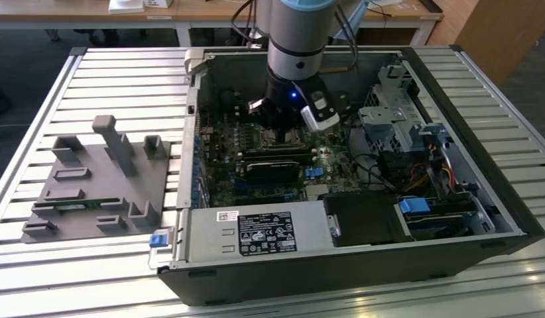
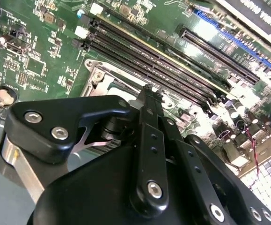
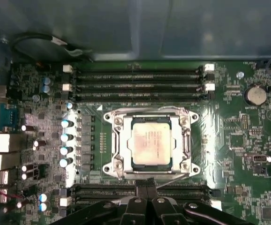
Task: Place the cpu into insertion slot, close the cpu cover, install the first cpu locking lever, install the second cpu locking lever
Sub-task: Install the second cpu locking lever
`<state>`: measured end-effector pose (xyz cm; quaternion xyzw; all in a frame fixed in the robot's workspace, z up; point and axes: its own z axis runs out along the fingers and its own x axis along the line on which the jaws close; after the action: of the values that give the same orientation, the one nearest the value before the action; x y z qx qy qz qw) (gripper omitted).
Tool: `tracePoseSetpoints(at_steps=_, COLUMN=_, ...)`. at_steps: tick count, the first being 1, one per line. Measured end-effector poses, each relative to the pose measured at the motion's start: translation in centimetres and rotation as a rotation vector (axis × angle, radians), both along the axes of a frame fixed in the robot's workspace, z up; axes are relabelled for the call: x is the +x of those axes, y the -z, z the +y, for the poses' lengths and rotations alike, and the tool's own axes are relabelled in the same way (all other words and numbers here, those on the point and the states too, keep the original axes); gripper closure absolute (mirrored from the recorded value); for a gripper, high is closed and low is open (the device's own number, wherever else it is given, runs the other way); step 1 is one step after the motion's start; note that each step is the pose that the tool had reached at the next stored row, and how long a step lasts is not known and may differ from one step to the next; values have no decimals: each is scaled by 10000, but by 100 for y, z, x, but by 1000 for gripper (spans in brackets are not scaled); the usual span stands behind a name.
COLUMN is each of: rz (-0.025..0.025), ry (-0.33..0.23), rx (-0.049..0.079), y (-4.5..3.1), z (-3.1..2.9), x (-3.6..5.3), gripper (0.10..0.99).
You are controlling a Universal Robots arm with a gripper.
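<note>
First wrist view: gripper (image 3: 147, 183) fingers pressed together, clenched on nothing — tips at 6 o'clock edge of cpu cover (image 3: 149, 143). Cover lies flat over cpu (image 3: 150, 142), seated in insertion slot (image 3: 123, 164) on green motherboard (image 3: 247, 140).

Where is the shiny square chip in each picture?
Exterior view: hidden under the end effector, inside the computer case.
First wrist view: the chip lies in the middle, inside its metal frame.
Second wrist view: a corner of the frame peeks past the end effector; the chip itself is hard to tell.
Shared landmark: the end effector, right beside the frame.
</note>
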<state>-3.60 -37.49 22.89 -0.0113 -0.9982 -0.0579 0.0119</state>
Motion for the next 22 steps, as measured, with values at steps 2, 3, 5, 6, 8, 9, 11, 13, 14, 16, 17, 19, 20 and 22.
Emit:
tracePoseSetpoints(at_steps=2, rz=0, ry=0, rx=280, y=0, z=-13, x=-6, gripper=980)
tracePoseSetpoints(at_steps=3, rz=0, ry=1, rx=334, y=0, z=-20, x=-9, gripper=980)
tracePoseSetpoints(at_steps=5, rz=-1, ry=1, rx=342, y=1, z=-31, x=-14, gripper=980)
tracePoseSetpoints(at_steps=6, rz=0, ry=1, rx=342, y=1, z=-36, x=-14, gripper=980)
tracePoseSetpoints(at_steps=8, rz=-1, ry=0, rx=343, y=1, z=-51, x=-13, gripper=980)
tracePoseSetpoints(at_steps=9, rz=-1, ry=0, rx=343, y=1, z=-59, x=-14, gripper=980)
tracePoseSetpoints(at_steps=11, rz=-1, ry=2, rx=342, y=1, z=-71, x=-18, gripper=980)
tracePoseSetpoints(at_steps=13, rz=-1, ry=0, rx=342, y=1, z=-78, x=-36, gripper=980)
tracePoseSetpoints(at_steps=14, rz=-1, ry=0, rx=344, y=2, z=-79, x=-47, gripper=980)
tracePoseSetpoints(at_steps=16, rz=-2, ry=0, rx=343, y=6, z=-79, x=-81, gripper=980)
tracePoseSetpoints(at_steps=17, rz=0, ry=0, rx=341, y=15, z=-80, x=-92, gripper=980)
tracePoseSetpoints(at_steps=19, rz=0, ry=0, rx=341, y=49, z=-80, x=-94, gripper=980)
tracePoseSetpoints(at_steps=20, rz=2, ry=-1, rx=341, y=67, z=-80, x=-94, gripper=980)
tracePoseSetpoints(at_steps=22, rz=3, ry=0, rx=362, y=98, z=-80, x=-94, gripper=980)
